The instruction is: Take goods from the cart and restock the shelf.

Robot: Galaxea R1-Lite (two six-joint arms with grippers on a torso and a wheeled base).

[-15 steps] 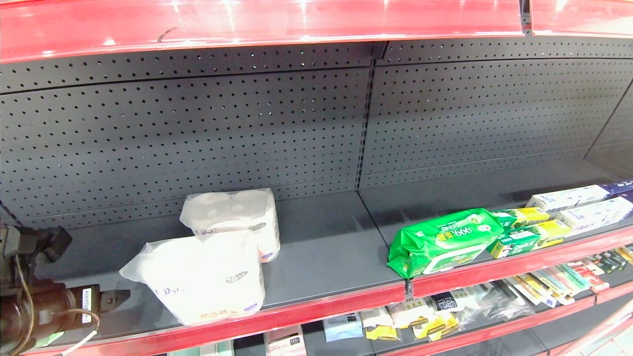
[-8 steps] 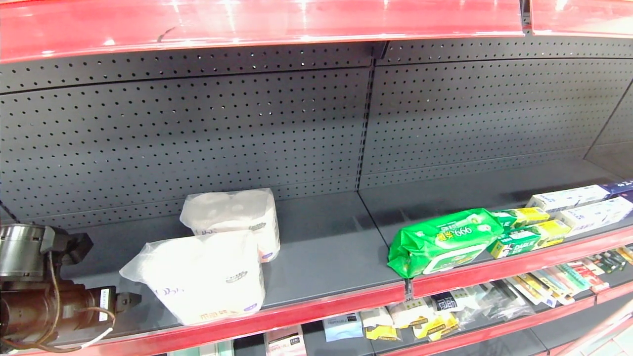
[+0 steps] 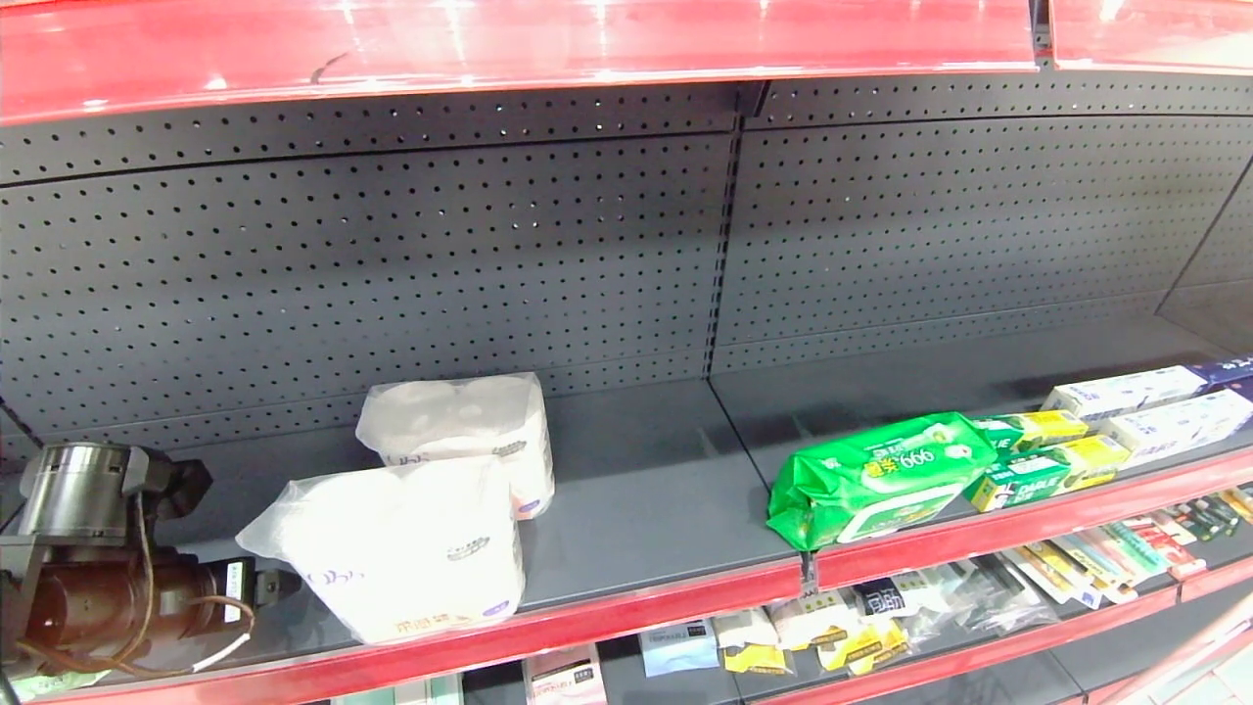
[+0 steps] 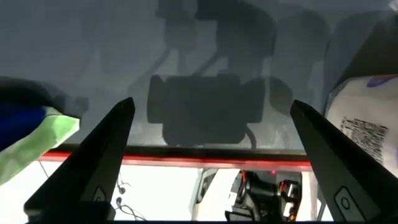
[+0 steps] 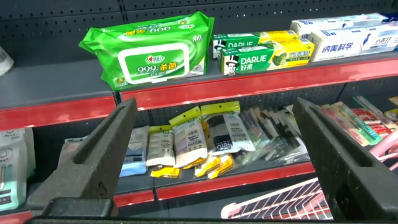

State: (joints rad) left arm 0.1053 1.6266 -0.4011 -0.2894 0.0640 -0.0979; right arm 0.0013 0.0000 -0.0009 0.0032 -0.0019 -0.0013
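Observation:
Two white toilet paper packs stand on the left of the grey shelf (image 3: 646,509): one at the front edge (image 3: 401,553), one behind it (image 3: 460,431). My left gripper (image 3: 235,534) hovers just above the shelf, open and holding nothing, right beside the front pack. In the left wrist view its fingers (image 4: 115,134) spread wide over bare shelf, with the pack (image 4: 367,134) beside one finger. My right gripper (image 5: 214,109) is open and holds nothing, off the shelf front, facing a green wipes pack (image 5: 149,53).
The wipes pack (image 3: 871,475) lies at the shelf's front edge beside green toothpaste boxes (image 3: 1043,455) and white boxes (image 3: 1155,406). Small hanging packs (image 5: 193,143) fill the shelf below. A pink wire cart (image 5: 292,205) shows under the right gripper. Bare shelf lies between toilet paper and wipes.
My left arm has moved right along the shelf, bringing its open gripper up close to the front toilet paper pack. The goods have not moved.

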